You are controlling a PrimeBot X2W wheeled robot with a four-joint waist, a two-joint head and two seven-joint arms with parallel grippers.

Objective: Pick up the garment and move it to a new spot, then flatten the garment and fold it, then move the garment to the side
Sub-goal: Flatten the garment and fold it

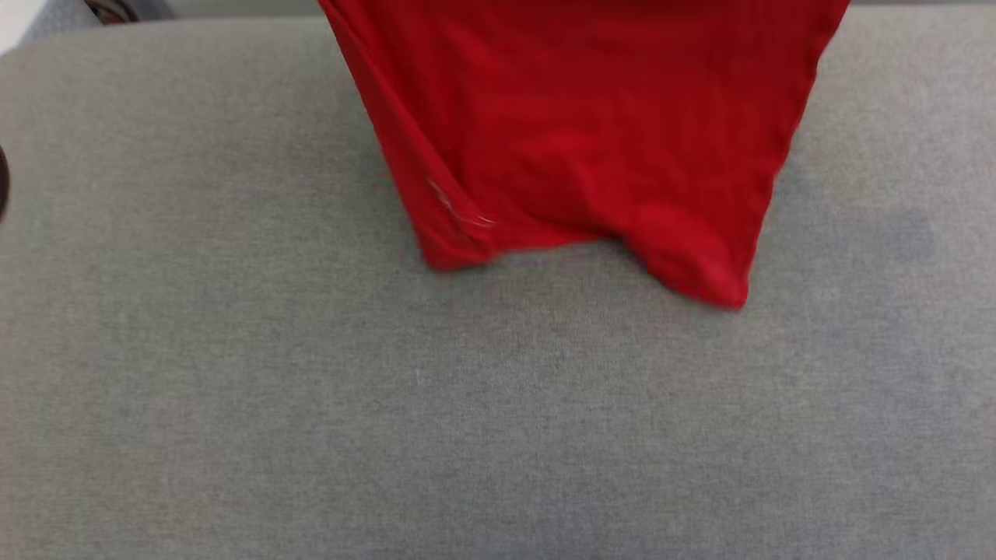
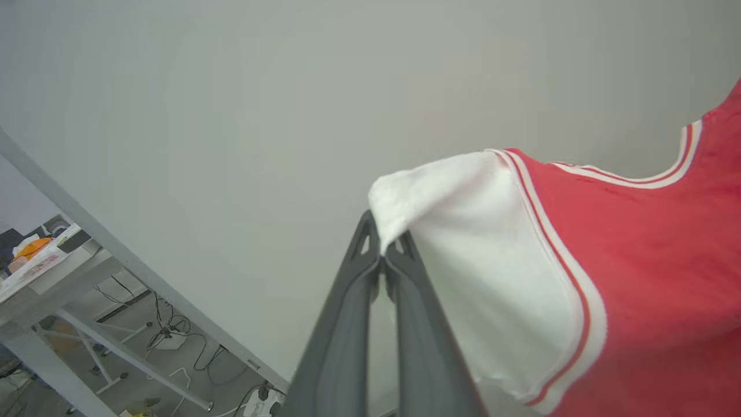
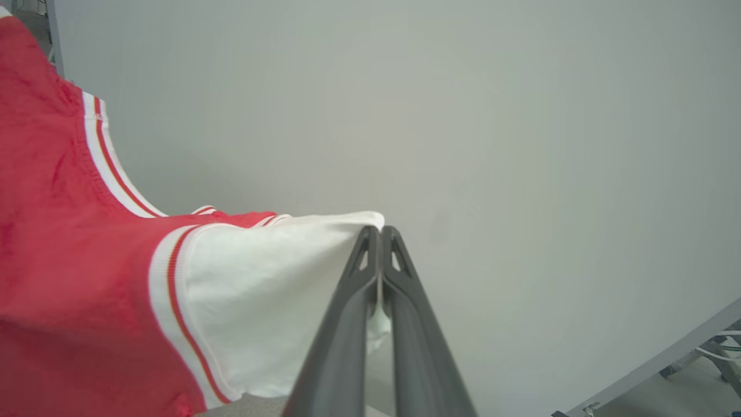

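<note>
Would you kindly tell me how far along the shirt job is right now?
Done: the garment is picked up, hanging over the grey surface. In hand: the left gripper and right gripper, both shut, hold it spread by its white sleeves. Left: laying it at a new spot, flattening, folding, moving it aside.

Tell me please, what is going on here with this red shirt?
The robot holds a red jersey-style T-shirt with white short sleeves in the air, spread between its two arms. The left end effector is shut on the edge of one white sleeve, and the right end effector is shut on the other white sleeve. The red body hangs down over the grey fabric-covered surface; whether its lower hem touches that surface I cannot tell. It is not yet folded.
</note>
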